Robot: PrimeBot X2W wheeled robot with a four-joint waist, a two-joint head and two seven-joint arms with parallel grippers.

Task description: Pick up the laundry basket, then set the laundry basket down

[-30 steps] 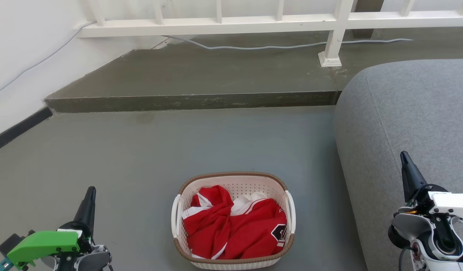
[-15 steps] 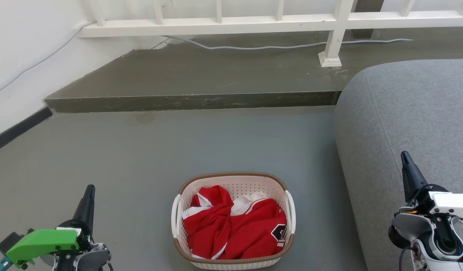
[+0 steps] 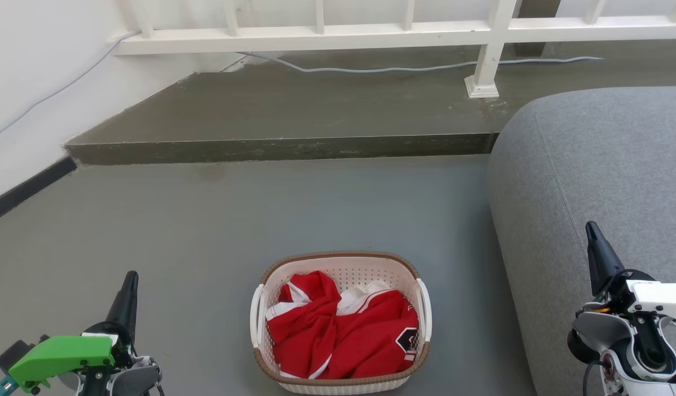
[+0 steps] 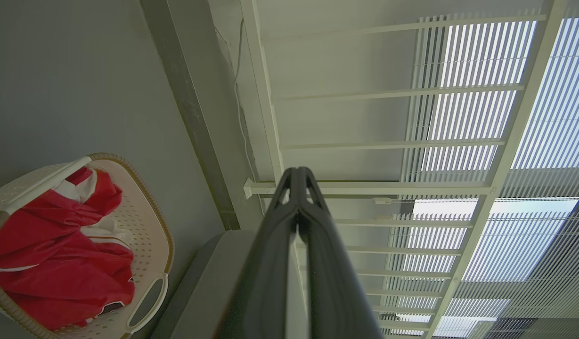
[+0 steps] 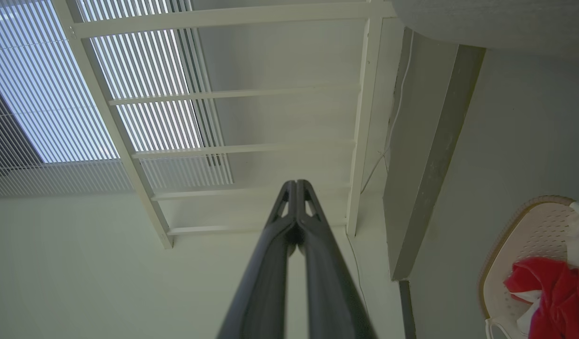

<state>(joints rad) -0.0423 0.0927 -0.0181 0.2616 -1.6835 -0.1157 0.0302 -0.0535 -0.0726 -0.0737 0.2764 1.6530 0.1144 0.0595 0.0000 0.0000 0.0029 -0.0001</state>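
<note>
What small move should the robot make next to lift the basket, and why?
Probably swing the left tool and right tool inward, toward the handles of the basket. Both tools are shut and stand well out to either side, while the basket sits untouched on the floor between them, with its handles facing outward and uncovered.

Grey floor (image 3: 260,220); white railing (image 3: 315,36); grey sofa (image 3: 602,165)

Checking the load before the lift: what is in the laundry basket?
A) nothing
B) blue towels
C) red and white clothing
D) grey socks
C: crumpled red and white clothing lies inside the laundry basket, covering most of its bottom.
</note>
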